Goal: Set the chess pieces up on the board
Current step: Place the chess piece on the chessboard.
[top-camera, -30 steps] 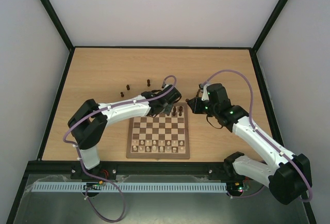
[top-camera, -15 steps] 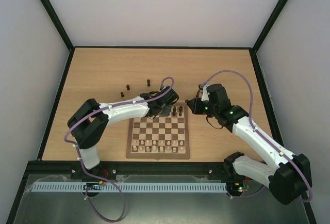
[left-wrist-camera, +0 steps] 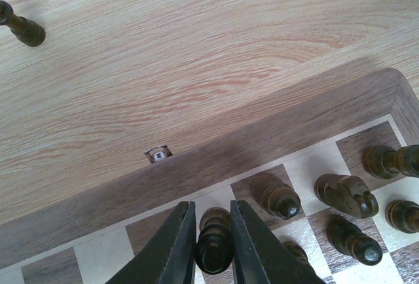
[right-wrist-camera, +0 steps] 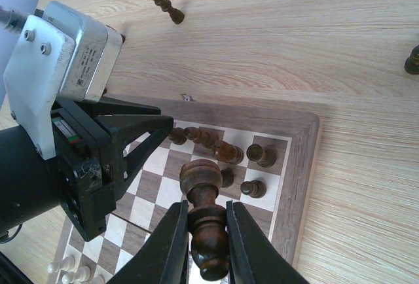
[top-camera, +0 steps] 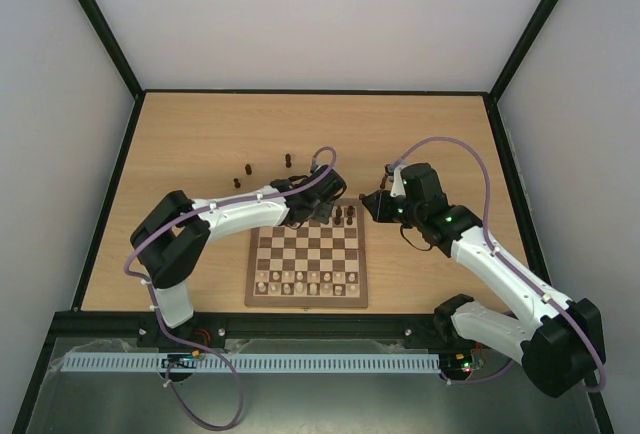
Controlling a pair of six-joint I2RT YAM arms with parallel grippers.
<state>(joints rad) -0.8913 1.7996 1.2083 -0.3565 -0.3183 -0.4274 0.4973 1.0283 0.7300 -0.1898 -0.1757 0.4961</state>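
The board (top-camera: pixel 306 300) lies between the arms. Several dark chess pieces (top-camera: pixel 343 216) stand at its far right corner. In the left wrist view my left gripper (left-wrist-camera: pixel 212 218) is shut on a dark piece (left-wrist-camera: pixel 214 248), held over a cream square of the back row beside other dark pieces (left-wrist-camera: pixel 281 199). Whether it touches the square I cannot tell. My right gripper (right-wrist-camera: pixel 206 207) is shut on a dark chess piece (right-wrist-camera: pixel 201 182), lifted above the board's right side (right-wrist-camera: pixel 302 166). From above, the left gripper (top-camera: pixel 322 209) and right gripper (top-camera: pixel 372 204) flank that corner.
Loose dark pieces (top-camera: pixel 247 169) (top-camera: pixel 287 160) (top-camera: pixel 237 183) stand on the tabletop beyond the board. Pale pieces (top-camera: pixel 300 284) fill the near rows. The left gripper's body (right-wrist-camera: pixel 65 133) hangs close to my right gripper's left.
The left gripper has shifted slightly left along the board's far edge, and the right gripper has edged a little towards the board. Both grips are unchanged.
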